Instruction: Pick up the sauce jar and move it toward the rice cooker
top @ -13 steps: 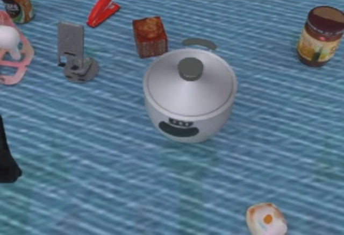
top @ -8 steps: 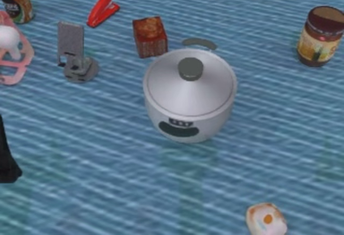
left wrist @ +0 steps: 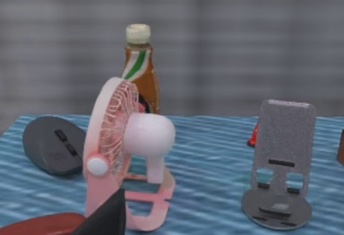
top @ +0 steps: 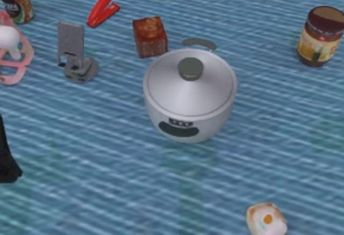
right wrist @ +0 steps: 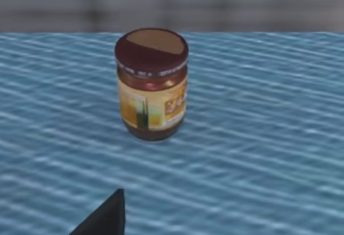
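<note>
The sauce jar (top: pixel 320 36) stands upright at the table's far right, with a dark brown lid and a yellow-orange label. The right wrist view shows the sauce jar (right wrist: pixel 152 84) a little way ahead of my right gripper (right wrist: pixel 107 216), apart from it; only a dark tip of that gripper shows. The white rice cooker (top: pixel 189 92) sits mid-table, well left of the jar. My left gripper (top: pixel 6 162) is parked at the table's left edge, seen only as a dark shape.
Behind the cooker stand a red-brown box (top: pixel 150 36), a red stapler (top: pixel 102 10) and a grey phone stand (top: pixel 75 55). A pink fan (top: pixel 11 52) and a brown bottle (top: pixel 16 1) are at the far left. A round toast-like item (top: pixel 266 219) lies near the front.
</note>
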